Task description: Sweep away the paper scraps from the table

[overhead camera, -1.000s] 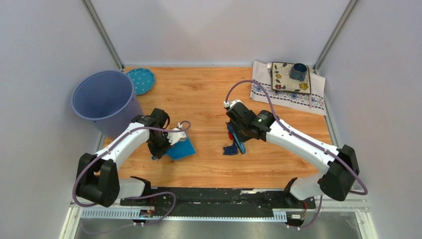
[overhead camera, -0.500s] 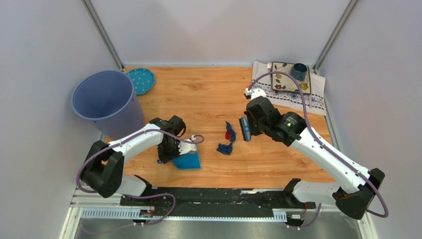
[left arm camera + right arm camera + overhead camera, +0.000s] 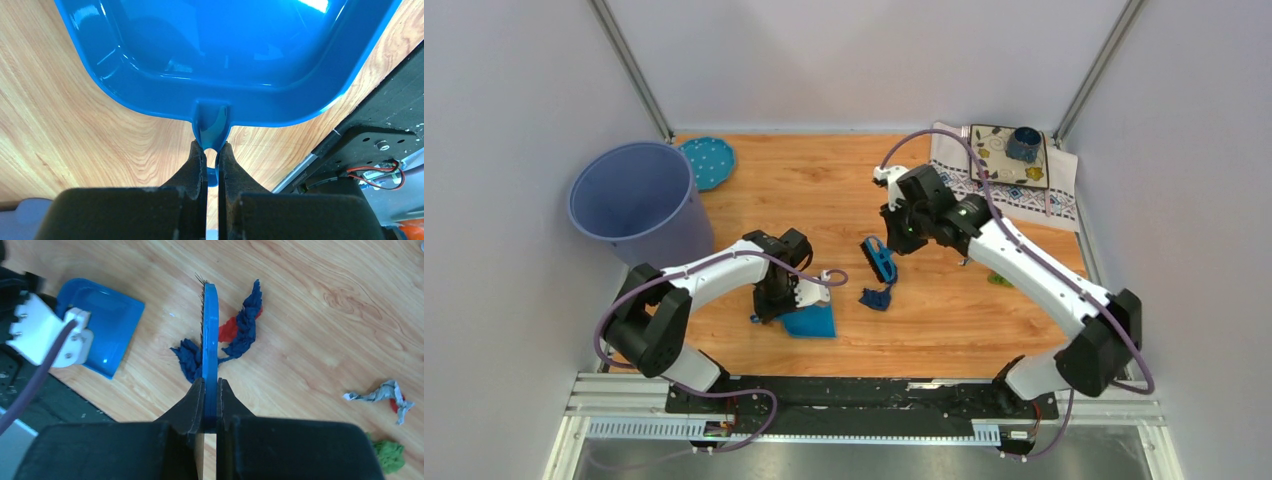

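Blue dustpan (image 3: 809,320) and blue brush (image 3: 882,260), each pinched in a closed claw over the table (image 3: 824,190).
Tight on the dustpan's short handle stub, the left claw (image 3: 212,150) holds the pan near the table's front edge. Equally closed, the right claw (image 3: 210,385) grips the brush edge-on. Dark blue and red scraps (image 3: 240,335) lie under and just beside the brush, on both sides of it; whether the bristles touch them is hard to tell. One white-grey scrap (image 3: 382,392) and one green scrap (image 3: 387,455) lie on the wood well apart, further right.
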Tool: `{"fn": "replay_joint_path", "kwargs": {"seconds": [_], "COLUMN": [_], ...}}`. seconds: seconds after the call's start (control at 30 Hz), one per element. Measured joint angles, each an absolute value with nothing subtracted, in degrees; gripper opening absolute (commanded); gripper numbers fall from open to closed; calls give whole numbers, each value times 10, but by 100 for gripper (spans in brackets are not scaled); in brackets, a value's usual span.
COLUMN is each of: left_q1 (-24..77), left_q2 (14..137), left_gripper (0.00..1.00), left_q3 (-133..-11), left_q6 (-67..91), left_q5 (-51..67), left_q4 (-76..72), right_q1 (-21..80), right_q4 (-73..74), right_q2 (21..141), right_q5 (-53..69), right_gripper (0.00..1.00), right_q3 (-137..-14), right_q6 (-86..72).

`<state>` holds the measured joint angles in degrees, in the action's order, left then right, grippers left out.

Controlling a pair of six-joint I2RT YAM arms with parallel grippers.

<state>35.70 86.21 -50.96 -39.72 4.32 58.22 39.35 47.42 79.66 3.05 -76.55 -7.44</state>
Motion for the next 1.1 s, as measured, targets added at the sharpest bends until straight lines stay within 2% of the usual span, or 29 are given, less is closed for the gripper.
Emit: {"fn": "replay_joint_path", "kwargs": {"seconds": [0.27, 0.5, 0.7, 0.87, 0.97, 1.1], "left_q1": [357, 363, 376, 394, 405, 418], "left_q2": [862, 862, 885, 917, 930, 944], "left_gripper": [0, 0, 0, 0, 0, 0], "left_q3": [-510, -510, -540, -568, -572, -578], "left_q6": [-394, -390, -386, -384, -384, -377], "left_q5": [39, 39, 39, 37, 28, -9], "left_q4": [585, 585, 589, 583, 578, 566], "right_q1": [370, 323, 300, 343, 387, 407], "right_q4": [482, 547, 588, 586, 582, 566], "right_q2": [931, 951, 897, 794, 745, 744], "right_q5": [-30, -171, -198, -209, -230, -173], "right_gripper": [0, 0, 0, 0, 0, 0], "right_q3": [-816, -828, -828, -818, -778, -702], "right_q6": [6, 18, 15, -29, -70, -133]}}
